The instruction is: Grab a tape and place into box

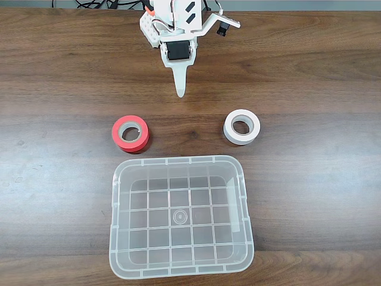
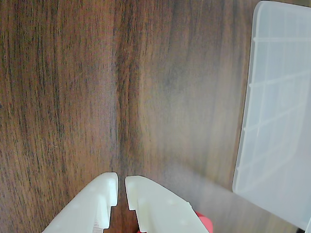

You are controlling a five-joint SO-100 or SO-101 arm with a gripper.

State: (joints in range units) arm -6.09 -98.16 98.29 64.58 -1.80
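Claw (image 2: 121,187) nearly closed, narrow gap, holding nothing; tape (image 1: 130,134) lies apart.

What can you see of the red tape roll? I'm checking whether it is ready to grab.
The red tape is a small roll with a grey-beige inner core, lying flat on the wooden table, hole up. It sits just beyond the clear box's far left corner in the fixed view, seemingly apart from the rim. Nothing grips it. The wrist view shows a red sliver.

tape rolls (image 1: 130,134): 2 (one red, one white (image 1: 241,127)) | box (image 1: 180,165): 1
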